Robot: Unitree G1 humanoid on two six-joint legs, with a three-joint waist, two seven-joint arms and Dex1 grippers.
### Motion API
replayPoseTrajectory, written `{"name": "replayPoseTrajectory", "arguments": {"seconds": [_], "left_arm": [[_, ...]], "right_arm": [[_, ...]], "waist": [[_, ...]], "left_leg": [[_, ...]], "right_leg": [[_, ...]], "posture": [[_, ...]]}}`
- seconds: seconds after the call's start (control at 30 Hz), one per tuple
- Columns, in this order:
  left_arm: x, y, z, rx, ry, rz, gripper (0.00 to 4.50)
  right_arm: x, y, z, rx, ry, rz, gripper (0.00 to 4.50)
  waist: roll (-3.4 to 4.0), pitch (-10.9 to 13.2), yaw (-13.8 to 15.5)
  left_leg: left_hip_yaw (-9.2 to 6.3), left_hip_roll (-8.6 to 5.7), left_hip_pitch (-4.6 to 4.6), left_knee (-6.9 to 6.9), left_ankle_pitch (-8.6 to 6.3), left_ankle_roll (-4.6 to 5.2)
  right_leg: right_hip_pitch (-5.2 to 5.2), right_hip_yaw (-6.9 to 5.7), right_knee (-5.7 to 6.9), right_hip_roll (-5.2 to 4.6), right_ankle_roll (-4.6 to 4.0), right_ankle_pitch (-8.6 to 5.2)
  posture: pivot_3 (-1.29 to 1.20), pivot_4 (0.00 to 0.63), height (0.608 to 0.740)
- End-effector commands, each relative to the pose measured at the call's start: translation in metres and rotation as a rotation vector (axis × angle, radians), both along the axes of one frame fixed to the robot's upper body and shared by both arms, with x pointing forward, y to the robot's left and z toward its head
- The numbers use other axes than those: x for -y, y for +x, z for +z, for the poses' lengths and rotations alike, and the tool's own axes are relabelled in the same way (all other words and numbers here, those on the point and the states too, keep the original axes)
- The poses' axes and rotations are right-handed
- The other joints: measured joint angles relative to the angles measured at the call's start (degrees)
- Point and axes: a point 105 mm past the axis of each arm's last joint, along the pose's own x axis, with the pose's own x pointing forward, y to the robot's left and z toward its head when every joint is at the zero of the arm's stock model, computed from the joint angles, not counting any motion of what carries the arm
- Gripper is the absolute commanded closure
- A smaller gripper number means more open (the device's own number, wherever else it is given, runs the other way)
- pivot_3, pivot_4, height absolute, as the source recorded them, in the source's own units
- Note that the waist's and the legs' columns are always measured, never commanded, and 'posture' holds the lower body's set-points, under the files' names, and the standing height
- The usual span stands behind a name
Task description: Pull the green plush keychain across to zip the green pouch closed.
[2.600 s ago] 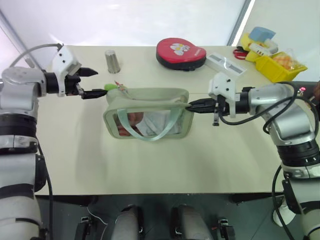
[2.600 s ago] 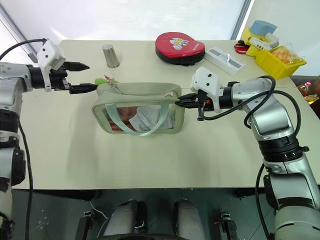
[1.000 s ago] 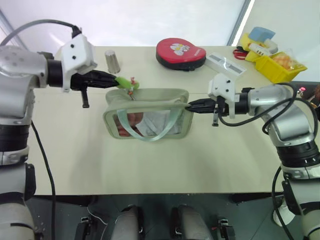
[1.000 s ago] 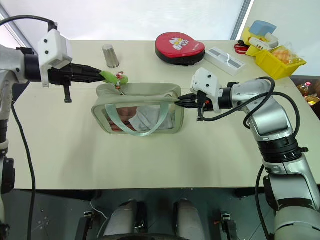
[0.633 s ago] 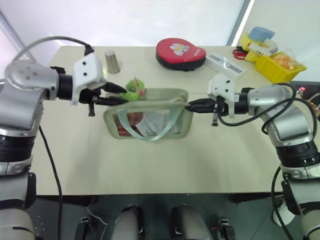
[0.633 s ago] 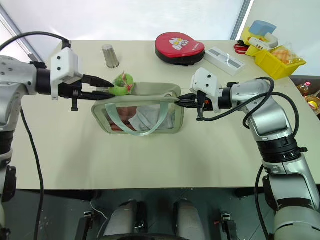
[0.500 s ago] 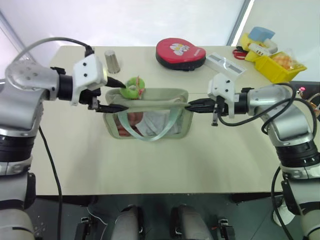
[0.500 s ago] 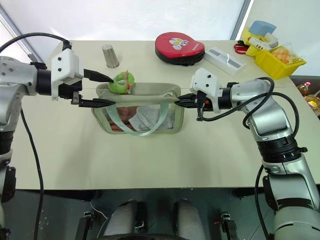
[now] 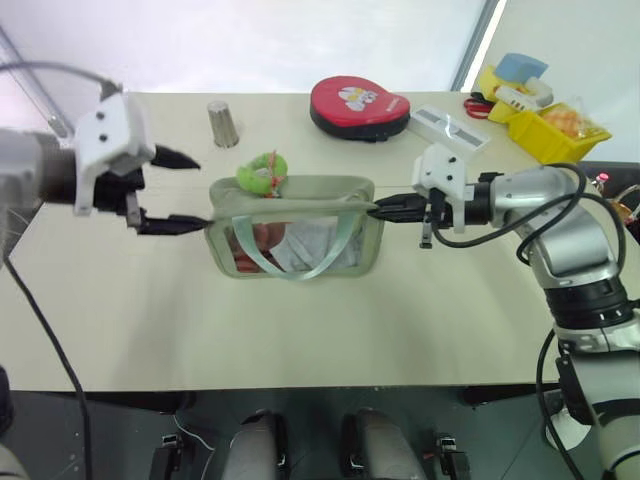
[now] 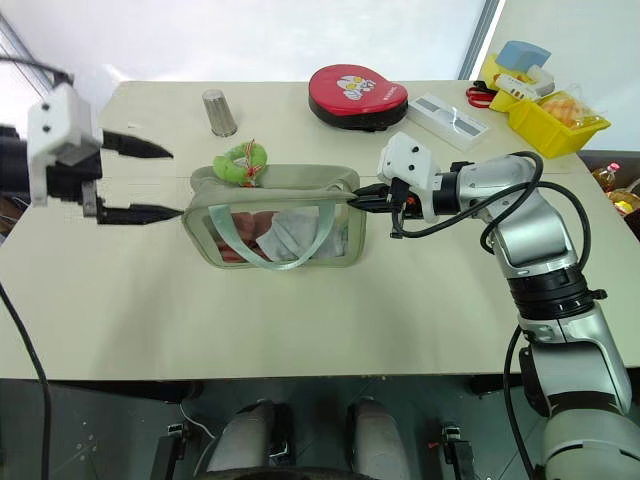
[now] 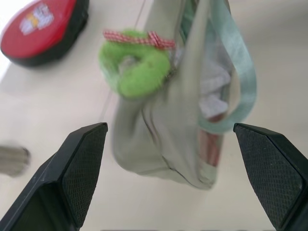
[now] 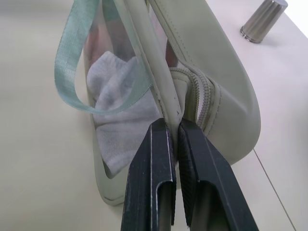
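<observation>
Green plush keychain [image 9: 262,174] rests atop upright green pouch [image 9: 295,228].

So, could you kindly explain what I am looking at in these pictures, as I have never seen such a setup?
This is a humanoid robot with two arms, each ending in a pincer of two black fingers. Two pictures come from cameras in its head, looking down over a beige table. The other two come from cameras on its wrists, looking along each pincer's fingers.

In the middle of the table stands the green pouch, with a clear front and a mint strap. The green plush keychain sits at its top, near the robot's left end. The right pincer is shut on the pouch's other end. The left pincer is open, beside the pouch and holding nothing.

Farther back are a metal cup, a red round case, a white box and a yellow bin.
</observation>
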Motion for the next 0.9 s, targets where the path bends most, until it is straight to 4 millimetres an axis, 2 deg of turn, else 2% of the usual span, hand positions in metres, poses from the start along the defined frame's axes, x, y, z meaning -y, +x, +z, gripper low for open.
{"name": "replayPoseTrajectory", "arguments": {"seconds": [0.03,0.1,0.2,0.27,0.33,0.53,0.7,0.87,0.9], "left_arm": [[0.002,-0.005,-0.004,0.043,-0.037,0.036,0.02],[0.004,0.000,-0.016,0.057,-0.040,0.058,0.02],[0.002,0.010,-0.020,0.093,-0.055,0.100,0.02],[0.003,0.009,-0.024,0.078,-0.057,0.089,0.53],[0.003,0.008,-0.026,0.066,-0.062,0.082,1.32],[0.001,0.014,-0.033,0.077,-0.036,0.098,4.48],[-0.001,0.026,-0.033,0.114,-0.034,0.129,4.48],[0.002,0.026,-0.036,0.111,-0.033,0.107,4.48],[0.003,0.026,-0.036,0.108,-0.036,0.100,4.50]], "right_arm": [[-0.003,-0.003,0.010,0.041,0.004,0.019,4.50],[-0.004,-0.003,0.009,0.036,0.003,0.023,4.50],[-0.004,-0.003,0.009,0.034,0.002,0.027,4.50],[-0.004,-0.003,0.010,0.034,0.002,0.027,4.50],[-0.004,-0.003,0.010,0.034,0.003,0.027,4.50],[-0.004,-0.005,0.010,0.030,0.005,0.028,4.50],[-0.006,-0.012,0.011,0.011,0.008,0.043,4.50],[-0.007,-0.022,0.009,-0.048,0.005,0.065,4.50],[-0.006,-0.024,0.008,-0.060,0.002,0.066,4.14]], "waist": [[0.00,0.0,0.1],[0.00,0.0,0.1],[-0.01,0.0,0.2],[0.00,0.0,0.0],[0.00,0.0,0.0],[0.00,0.0,0.1],[0.00,0.0,0.2],[0.00,0.0,0.2],[0.00,0.0,0.2]], "left_leg": [[0.00,0.00,0.00,0.01,0.00,0.00],[0.00,-0.01,0.00,0.01,0.00,0.00],[0.00,-0.02,0.00,0.01,0.00,0.00],[0.01,-0.03,0.00,0.01,0.00,0.00],[0.02,-0.03,0.00,0.00,0.00,0.00],[0.02,-0.03,0.00,0.00,0.00,0.00],[0.02,-0.04,0.01,0.00,0.00,0.00],[0.02,-0.03,0.01,0.00,0.00,0.00],[0.02,-0.03,0.01,0.00,0.00,0.00]], "right_leg": [[0.00,0.00,-0.01,0.00,0.00,0.00],[0.02,0.00,-0.01,-0.02,0.00,0.00],[0.02,-0.01,-0.01,0.00,0.00,0.00],[0.02,0.00,-0.02,0.00,0.00,0.00],[0.01,0.00,-0.02,0.00,0.00,0.00],[0.01,0.00,-0.02,0.00,0.00,0.00],[0.02,0.00,-0.02,0.00,0.00,0.00],[0.02,0.00,-0.02,0.00,0.00,0.00],[0.02,0.00,-0.02,0.00,0.00,0.00]], "posture": [[0.00,0.150,0.740],[0.00,0.150,0.740],[0.00,0.150,0.740],[0.00,0.150,0.740],[0.00,0.150,0.740],[0.00,0.150,0.740],[0.00,0.150,0.740],[0.00,0.150,0.740],[0.00,0.150,0.740]]}}
